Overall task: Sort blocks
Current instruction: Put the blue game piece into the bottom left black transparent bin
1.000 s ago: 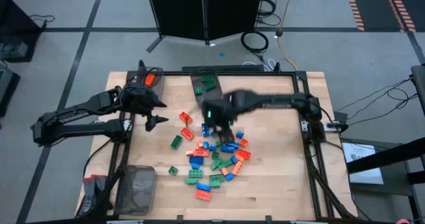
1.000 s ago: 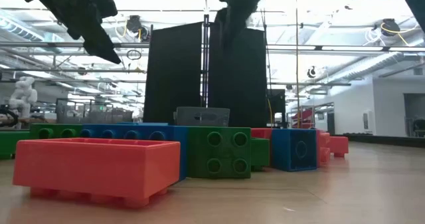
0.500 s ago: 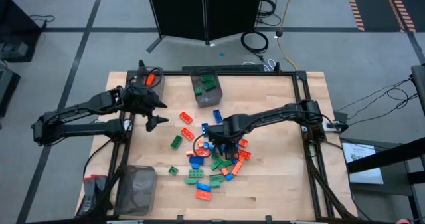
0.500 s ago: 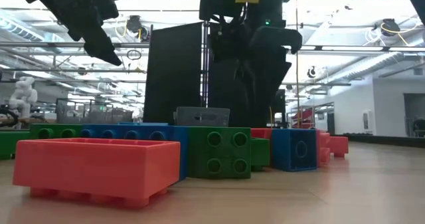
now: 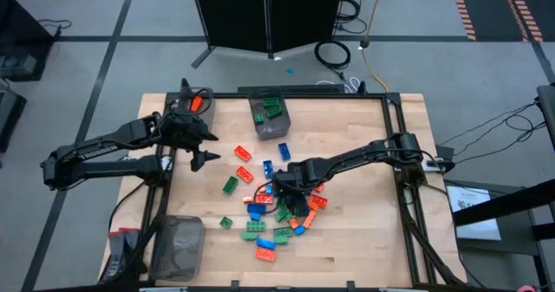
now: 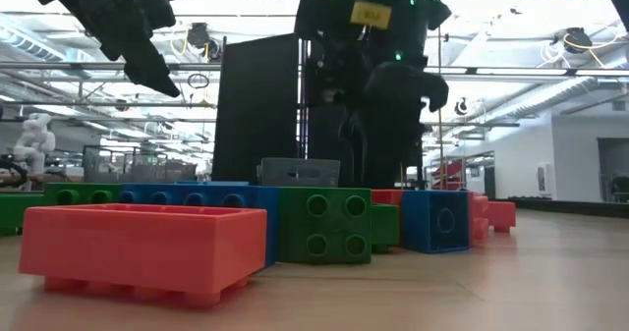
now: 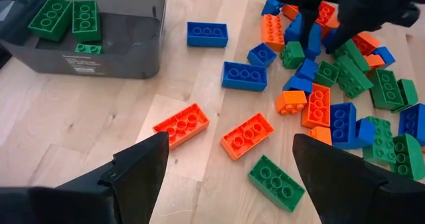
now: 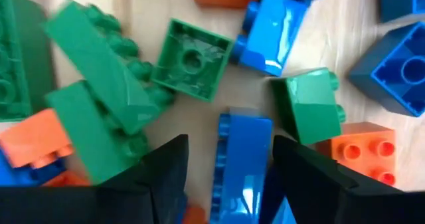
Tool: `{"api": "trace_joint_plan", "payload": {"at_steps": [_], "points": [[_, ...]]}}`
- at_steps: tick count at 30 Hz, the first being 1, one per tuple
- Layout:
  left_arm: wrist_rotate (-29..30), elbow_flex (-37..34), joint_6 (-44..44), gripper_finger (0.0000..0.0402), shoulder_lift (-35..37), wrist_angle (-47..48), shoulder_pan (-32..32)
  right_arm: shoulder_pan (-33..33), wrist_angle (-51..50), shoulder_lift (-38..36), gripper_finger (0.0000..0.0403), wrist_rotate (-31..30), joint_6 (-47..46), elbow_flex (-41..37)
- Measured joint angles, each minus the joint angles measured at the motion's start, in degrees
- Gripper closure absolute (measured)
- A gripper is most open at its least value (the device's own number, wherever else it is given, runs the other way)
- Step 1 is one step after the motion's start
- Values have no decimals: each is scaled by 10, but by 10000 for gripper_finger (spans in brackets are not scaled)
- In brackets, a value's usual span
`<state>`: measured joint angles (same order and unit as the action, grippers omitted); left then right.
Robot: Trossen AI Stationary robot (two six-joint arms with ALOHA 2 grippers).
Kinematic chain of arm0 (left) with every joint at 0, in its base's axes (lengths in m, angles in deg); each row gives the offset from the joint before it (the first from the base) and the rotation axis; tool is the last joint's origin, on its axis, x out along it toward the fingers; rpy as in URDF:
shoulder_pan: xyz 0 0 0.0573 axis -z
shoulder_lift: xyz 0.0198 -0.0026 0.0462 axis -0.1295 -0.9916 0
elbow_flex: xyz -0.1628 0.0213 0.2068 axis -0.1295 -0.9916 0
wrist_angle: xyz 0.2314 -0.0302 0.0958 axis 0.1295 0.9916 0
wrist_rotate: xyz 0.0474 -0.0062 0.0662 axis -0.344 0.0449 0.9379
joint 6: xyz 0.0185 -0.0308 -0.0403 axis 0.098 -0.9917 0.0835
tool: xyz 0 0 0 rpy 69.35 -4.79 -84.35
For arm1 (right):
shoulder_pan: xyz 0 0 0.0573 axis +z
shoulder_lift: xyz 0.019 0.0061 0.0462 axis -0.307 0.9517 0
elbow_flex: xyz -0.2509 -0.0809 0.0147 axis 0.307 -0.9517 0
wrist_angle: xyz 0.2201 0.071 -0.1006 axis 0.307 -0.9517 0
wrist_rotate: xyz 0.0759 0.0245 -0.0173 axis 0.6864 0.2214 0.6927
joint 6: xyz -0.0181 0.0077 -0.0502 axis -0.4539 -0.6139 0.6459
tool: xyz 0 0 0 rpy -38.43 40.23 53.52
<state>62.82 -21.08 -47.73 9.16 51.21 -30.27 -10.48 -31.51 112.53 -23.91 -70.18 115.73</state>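
Note:
Orange, green and blue studded bricks lie in a loose pile (image 5: 282,214) on the middle of the wooden table, with a few strays toward the left. My right gripper (image 5: 282,194) is down in the pile, open. In the right wrist view (image 8: 230,147) its fingers stand on either side of a blue brick (image 8: 246,164) that lies on its side among green bricks. My left gripper (image 5: 201,158) hovers open above the table's left part. In its wrist view (image 7: 229,177) it looks down on orange bricks (image 7: 247,135). My right gripper comes at the blue brick (image 8: 242,134) from above, pointing down, one finger (image 8: 169,174) on each long side. The brick lies on the table. Whether the fingers touch it, I cannot tell.
A dark bin (image 5: 269,116) holding green bricks stands at the far edge. Another bin (image 5: 198,101) with an orange brick sits at the far left corner, and a third (image 5: 178,244) at the near left. Bare wood lies to the right of the pile.
My right gripper has swung from beside the green-brick bin toward the near edge and come down into the pile, over the blue brick. The left arm has kept still.

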Motion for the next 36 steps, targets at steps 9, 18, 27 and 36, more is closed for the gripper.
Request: {"api": "trace_joint_plan", "payload": {"at_steps": [9,18,27,36], "points": [[0,0,0,79,0,0,0,-7,10,0,278,-28,-4,-12],[0,0,0,79,0,0,0,-7,9,0,336,-34,16,1],[0,0,0,79,0,0,0,2,44,-22,336,-100,71,104],[0,0,0,79,0,0,0,41,455,-2,336,10,212,128]]}}
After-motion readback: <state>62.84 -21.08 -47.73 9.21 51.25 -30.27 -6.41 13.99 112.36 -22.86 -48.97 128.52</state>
